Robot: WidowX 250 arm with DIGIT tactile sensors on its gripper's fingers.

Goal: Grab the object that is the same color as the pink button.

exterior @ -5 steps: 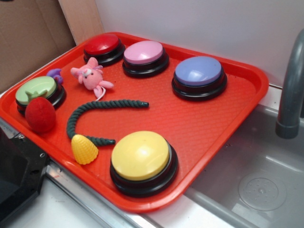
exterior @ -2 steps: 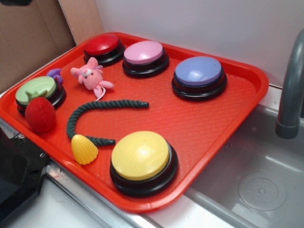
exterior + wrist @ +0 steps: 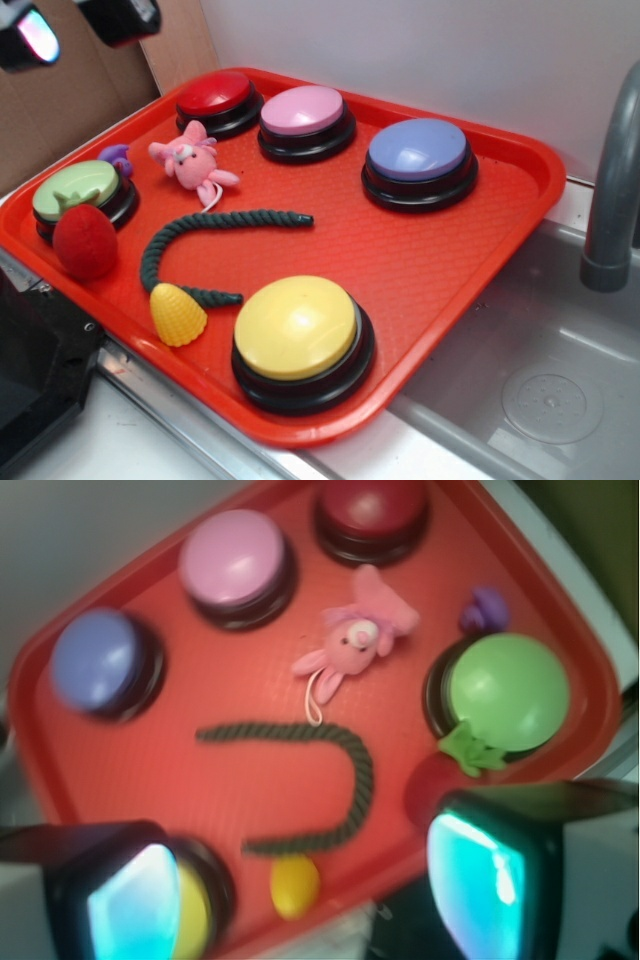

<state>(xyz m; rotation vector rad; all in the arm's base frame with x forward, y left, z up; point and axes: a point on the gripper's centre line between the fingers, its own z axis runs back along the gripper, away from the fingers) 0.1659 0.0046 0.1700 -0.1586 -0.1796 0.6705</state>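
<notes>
Wrist view: plush (image 3: pixel 355 640) beyond open claw (image 3: pixel 300 890).

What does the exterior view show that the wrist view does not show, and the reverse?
Only the exterior view shows the grey faucet and the sink basin beside the red tray. Only the wrist view shows the gripper from close, its two fingers wide apart above the tray's near edge. Both show the pink plush toy lying free near the pink button, and the green rope.
</notes>
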